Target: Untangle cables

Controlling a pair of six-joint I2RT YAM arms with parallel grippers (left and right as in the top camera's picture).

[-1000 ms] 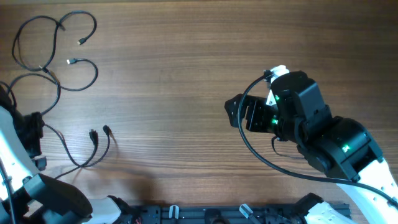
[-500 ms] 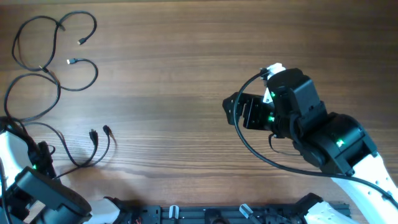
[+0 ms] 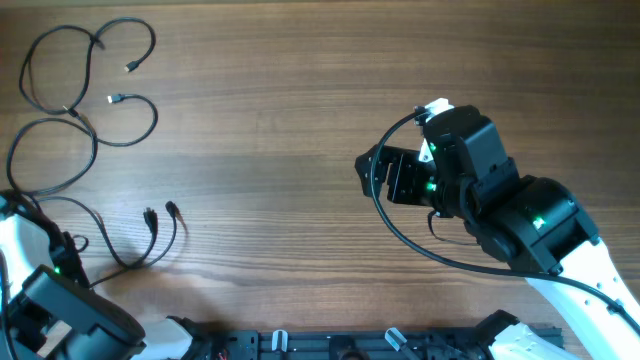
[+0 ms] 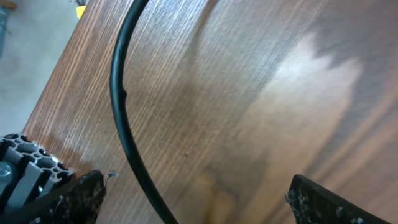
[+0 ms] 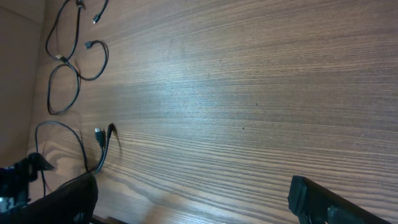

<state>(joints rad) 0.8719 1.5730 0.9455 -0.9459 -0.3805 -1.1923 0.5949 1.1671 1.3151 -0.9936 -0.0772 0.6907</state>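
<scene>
Thin black cables [image 3: 90, 110] looped on wooden table [image 3: 300, 60] (left side), left claw [image 4: 196, 193] spread, right claw [image 5: 194, 190] spread, both empty.

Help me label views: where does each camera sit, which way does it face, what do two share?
Overhead: above the table, facing straight down; cables, left arm and right arm show.
Left wrist: on the left arm, facing wood and one cable up close; own open fingertips.
Right wrist: on the right arm, facing low across the table; own open fingertips.
Overhead and right wrist share the cables.
</scene>
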